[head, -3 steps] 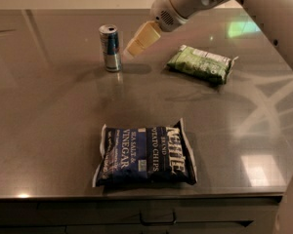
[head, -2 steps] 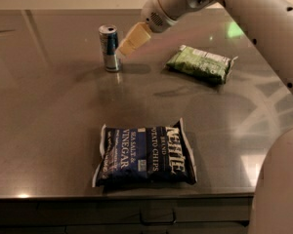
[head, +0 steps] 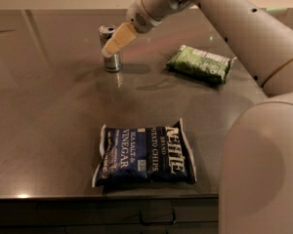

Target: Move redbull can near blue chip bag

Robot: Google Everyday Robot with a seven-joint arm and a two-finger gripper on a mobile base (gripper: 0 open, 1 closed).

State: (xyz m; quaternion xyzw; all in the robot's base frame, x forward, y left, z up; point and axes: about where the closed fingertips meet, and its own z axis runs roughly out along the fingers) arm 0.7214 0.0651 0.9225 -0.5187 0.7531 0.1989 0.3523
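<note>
Redbull can (head: 113,62) stands upright at the far left of the dark, glossy counter (head: 49,106), long axis vertical, silver top up. The gripper (head: 112,45) overlaps its front; grip state, cannot tell. Blue chip bag (head: 144,155) lies flat lengthwise near the front edge, well apart.

The glossy dark grey tabletop (head: 49,111) carries a slim blue-and-silver metal redbull can (head: 114,62) upright at the back left, with the cream gripper (head: 110,48) right at its upper half, a small green bag (head: 200,64) flat at the back right, and a large flat Kettle-branded blue chip bag (head: 145,154) near the front edge.
</note>
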